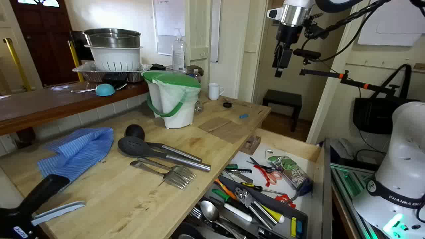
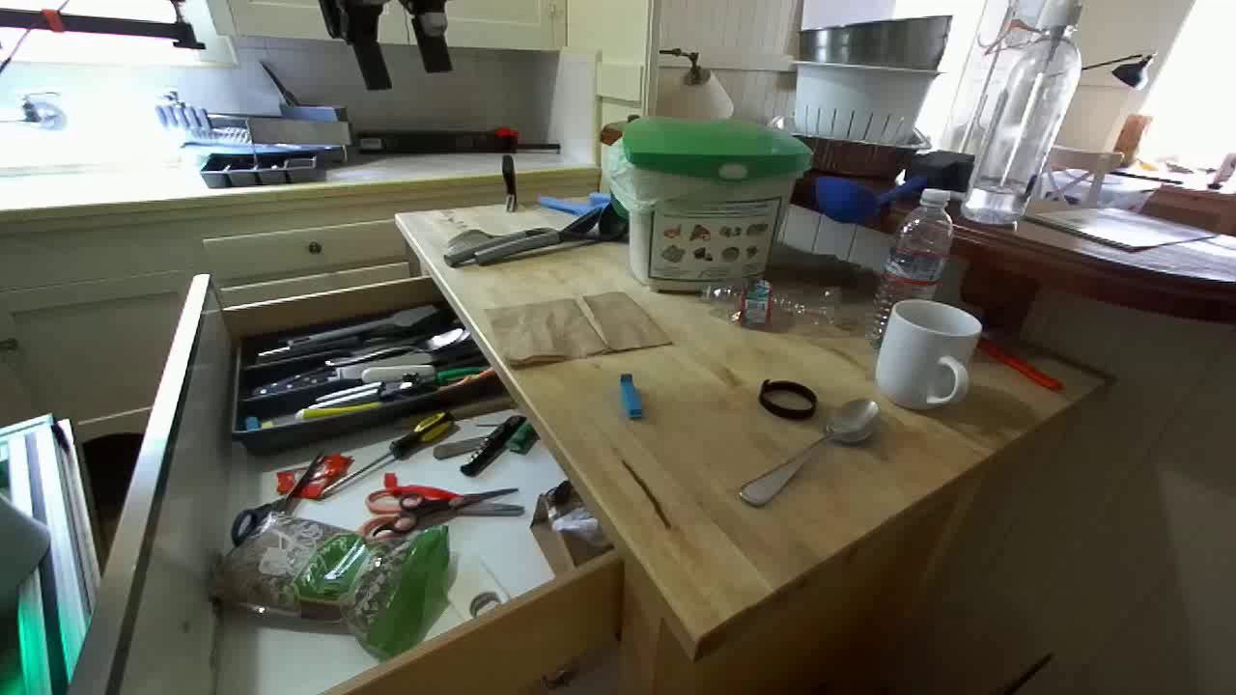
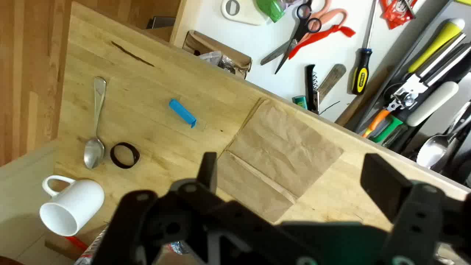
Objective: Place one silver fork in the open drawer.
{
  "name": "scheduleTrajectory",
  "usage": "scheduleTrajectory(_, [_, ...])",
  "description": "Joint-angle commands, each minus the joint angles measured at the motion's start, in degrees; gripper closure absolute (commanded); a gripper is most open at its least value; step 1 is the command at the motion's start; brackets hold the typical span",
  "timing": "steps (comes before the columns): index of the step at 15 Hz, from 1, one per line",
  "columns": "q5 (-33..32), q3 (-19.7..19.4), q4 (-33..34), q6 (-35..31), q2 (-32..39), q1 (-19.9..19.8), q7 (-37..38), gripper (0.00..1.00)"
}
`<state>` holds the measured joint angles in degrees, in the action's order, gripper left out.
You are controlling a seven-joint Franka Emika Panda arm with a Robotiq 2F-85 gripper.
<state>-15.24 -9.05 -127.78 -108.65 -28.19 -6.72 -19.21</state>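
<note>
Silver fork [image 1: 172,177] and twin [image 1: 181,170] lay on the bench [image 1: 108,199], six o'clock of the green-lidded bin [image 1: 172,99] in an exterior view, perhaps touching. Our hand [image 3: 290,176] was spread and empty; we judged reaching the step, pinching one next.

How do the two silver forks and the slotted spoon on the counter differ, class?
The silver forks are all metal; the slotted spoon has a black head. The forks' tines point toward the drawer; the spoon's head points away. The forks are shorter than the spoon. Both kinds lie on the counter.
</note>
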Motion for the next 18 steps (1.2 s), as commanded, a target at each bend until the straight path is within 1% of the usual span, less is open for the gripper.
scheduleTrajectory(1, [-0.16,-0.32,0.12,0.16,0.01,0.42,0.14,0.0])
scheduleTrajectory(11, [-0.16,-0.32,0.12,0.16,0.01,0.42,0.14,0.0])
scheduleTrajectory(13, [-0.43,1.33,2.15,-0.1,2.74,1.32,1.37,0.0])
scheduleTrajectory(18, [-0.64,9.02,12.72,3.79,14.43,3.52,13.3,0.0])
